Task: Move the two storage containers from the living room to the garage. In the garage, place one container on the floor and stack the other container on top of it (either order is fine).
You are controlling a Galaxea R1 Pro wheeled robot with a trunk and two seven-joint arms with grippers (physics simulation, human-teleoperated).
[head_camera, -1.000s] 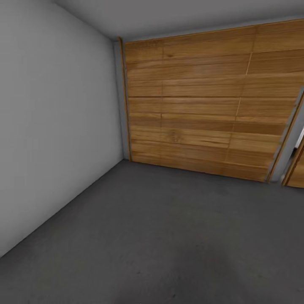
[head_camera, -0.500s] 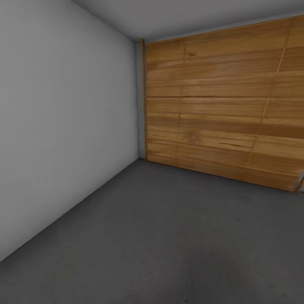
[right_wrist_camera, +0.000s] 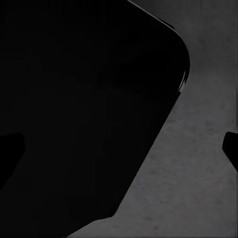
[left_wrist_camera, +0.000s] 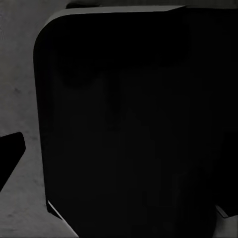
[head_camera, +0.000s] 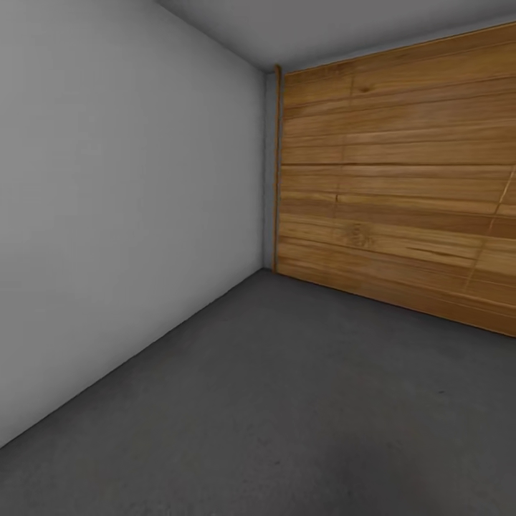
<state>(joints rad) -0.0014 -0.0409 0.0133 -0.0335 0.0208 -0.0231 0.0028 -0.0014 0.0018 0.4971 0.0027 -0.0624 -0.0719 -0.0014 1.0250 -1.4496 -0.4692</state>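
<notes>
I am in the garage, over its dark grey concrete floor (head_camera: 287, 401). The two orange-red storage containers are out of view. In the left wrist view my left gripper (left_wrist_camera: 119, 158) hangs over the concrete in front of a large black rounded part of my own body (left_wrist_camera: 129, 119); one dark fingertip (left_wrist_camera: 10, 153) sits at the picture's edge. My right gripper (right_wrist_camera: 119, 148) is likewise spread wide, with a fingertip (right_wrist_camera: 231, 148) at the far edge and nothing between the fingers.
A plain pale grey wall (head_camera: 122, 215) runs along the left and meets a wide honey-coloured plank door (head_camera: 401, 201) at the corner ahead. Concrete floor stretches from me to both.
The whole head picture has slid rightward, so the camera has turned left. The door's right edge and the second door have left the frame, and more grey wall shows.
</notes>
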